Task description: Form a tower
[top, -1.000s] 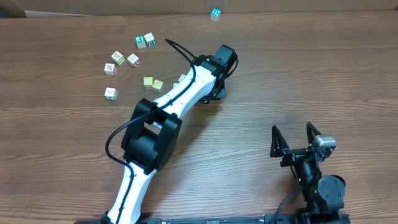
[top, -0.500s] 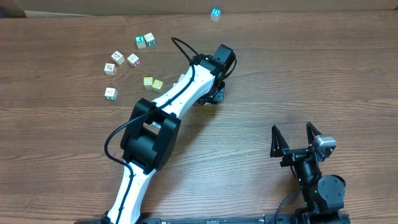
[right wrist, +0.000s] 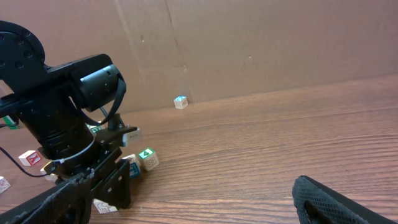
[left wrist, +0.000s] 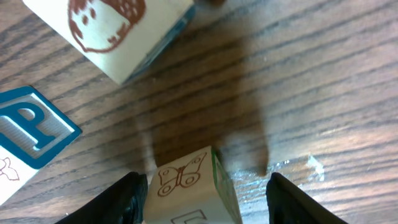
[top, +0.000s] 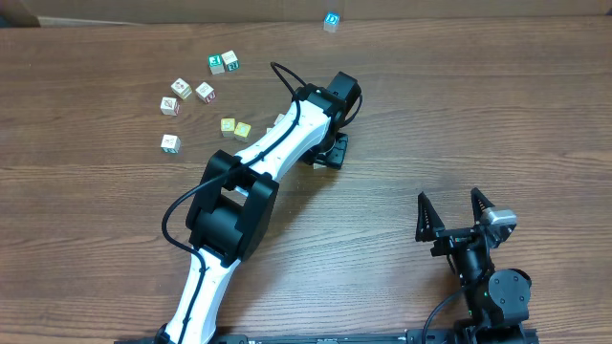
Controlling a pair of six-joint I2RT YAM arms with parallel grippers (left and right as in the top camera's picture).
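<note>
Stretching across every view is a brown, wood-grained tabletop (top: pixel 459 115), its grain running side to side in the overhead view. A plain cardboard wall (right wrist: pixel 249 43) closes off its far edge.

A single cube stands alone near that far edge, close to the cardboard and well apart from everything else. It is about as wide as it is tall. Its blue-printed top face points straight up, so the overhead camera sees it. From the right wrist it looks small.

Loose cubes (top: pixel 182 89) lie scattered at the far left of the tabletop, with two yellow cubes (top: pixel 235 128) near them beside the left arm.

The left hand (left wrist: pixel 205 186) reaches down to the tabletop near the middle. Its fingers (left wrist: pixel 124 196) are spread on either side of a butterfly cube (left wrist: pixel 180 177) that sits on the wood. Bare wood shows between the cube and one finger, so nothing is clamped. Just ahead of it lie a cube with a blue letter P (left wrist: pixel 31 134) and a cube with a brown printed figure (left wrist: pixel 118 31).

The right hand (top: pixel 448 194) sits at the near right of the tabletop, its fingers wide apart and empty.
</note>
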